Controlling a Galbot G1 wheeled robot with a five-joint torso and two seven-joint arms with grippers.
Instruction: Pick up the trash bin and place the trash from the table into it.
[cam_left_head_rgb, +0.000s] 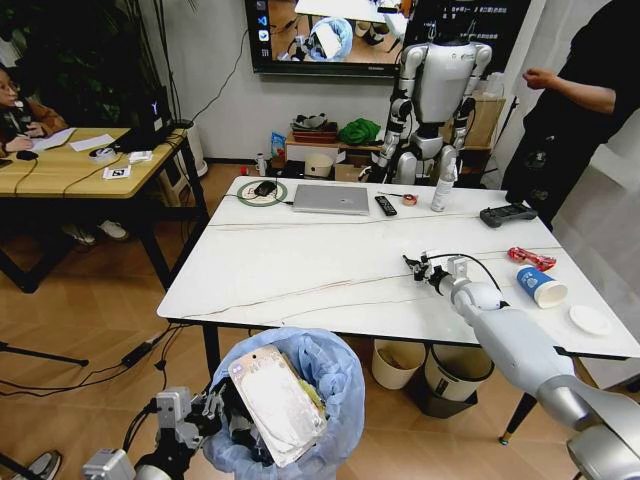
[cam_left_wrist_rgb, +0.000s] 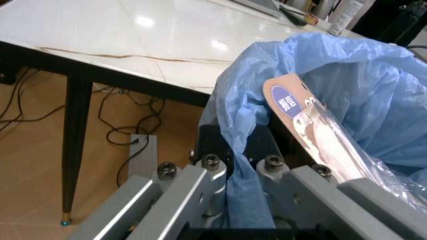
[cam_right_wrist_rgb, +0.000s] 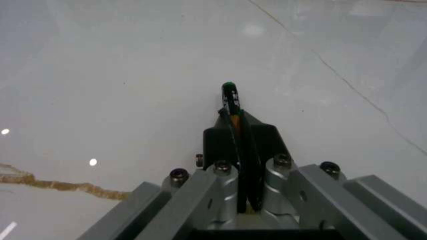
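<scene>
White marble table (cam_left_head_rgb: 330, 270) ahead. My right gripper (cam_left_head_rgb: 418, 268) at two o'clock pinches a thin dark wrapper (cam_right_wrist_rgb: 231, 102); my left gripper (cam_left_head_rgb: 205, 410) clamps the blue-lined trash bin (cam_left_head_rgb: 330, 375) at six. I should carry it squarely over the opening.

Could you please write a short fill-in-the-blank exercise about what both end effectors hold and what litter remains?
1. The left end effector is shut on the rim of the ____, below the table's near edge.
2. The right end effector is shut on a thin dark item above the ____.
3. The cup lies between a red wrapper and a white ____.
4. The bin's liner is ____ in colour.

Missing words: bin; table; lid; blue
</scene>
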